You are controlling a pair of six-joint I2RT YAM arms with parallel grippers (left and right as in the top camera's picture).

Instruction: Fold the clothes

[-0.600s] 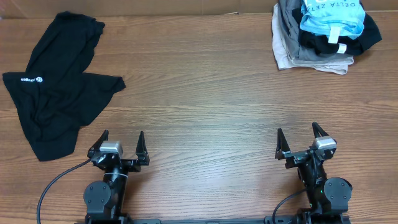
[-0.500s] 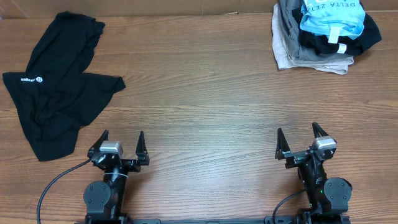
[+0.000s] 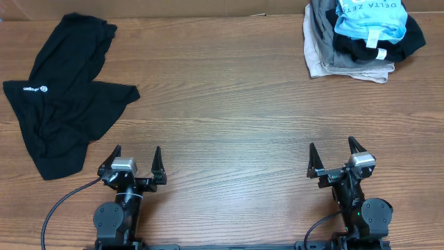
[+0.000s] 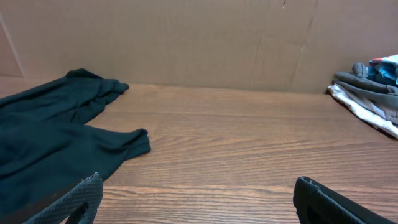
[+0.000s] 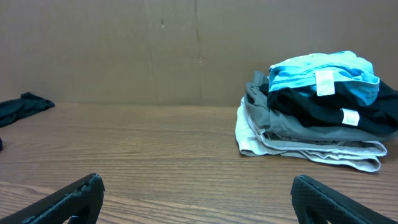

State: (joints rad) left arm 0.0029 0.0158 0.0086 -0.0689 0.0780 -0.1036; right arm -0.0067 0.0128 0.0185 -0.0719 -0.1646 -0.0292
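Here the black T-shirt (image 3: 64, 104) lies crumpled on the table (image 3: 229, 104).

No change is seen in the overhead view between the earlier pictures and now. No movement can be made out for the black T-shirt (image 3: 66, 97), the left gripper (image 3: 137, 148), the right gripper (image 3: 331, 143) or the pile of garments (image 3: 361, 42). For the two wrist views no earlier pictures are given, so nothing can be compared there.

My wooden table (image 3: 236, 104) meets a plain brown cardboard wall (image 4: 186, 37) at its far edge; light is even.
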